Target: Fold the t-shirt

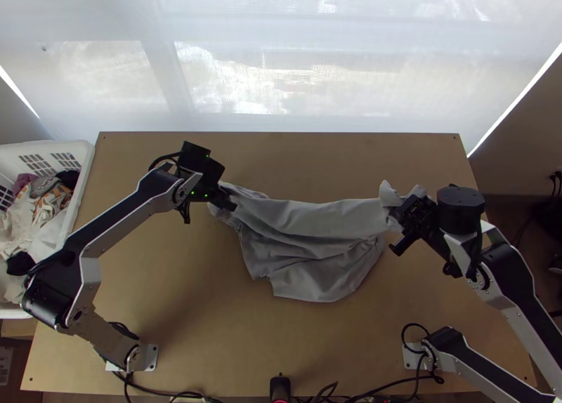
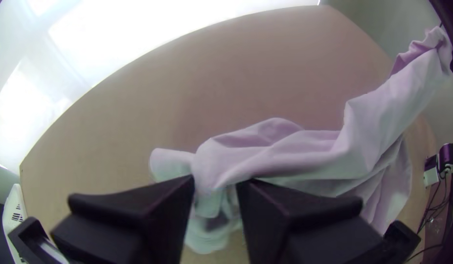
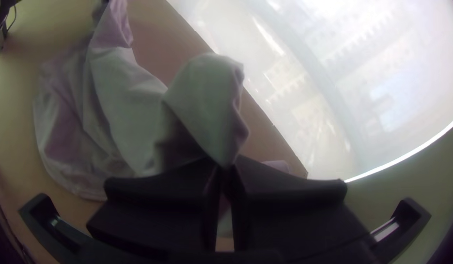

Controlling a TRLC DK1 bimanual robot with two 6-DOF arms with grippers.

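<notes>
Stretching across the light wooden table (image 1: 190,326), the grey t-shirt (image 1: 316,220) ran between the left gripper (image 1: 226,199) and the right gripper (image 1: 397,226), its upper strip drawn out and the rest lying in rumpled folds toward the near edge. That full spread came from the top view, along with the white basket (image 1: 86,161) of clothes beside the table's left edge.

The left wrist view gave the closer detail: the left gripper (image 2: 215,182) seemed to be pinching a thick bunch of cloth, with a loose flap (image 2: 170,161) poking out beside its fingers. In the right wrist view, the right gripper (image 3: 225,167) was nipping a thin pinch of the shirt, fingers nearly together, and a rounded fold (image 3: 207,93) bulged up just beyond their tips.
</notes>
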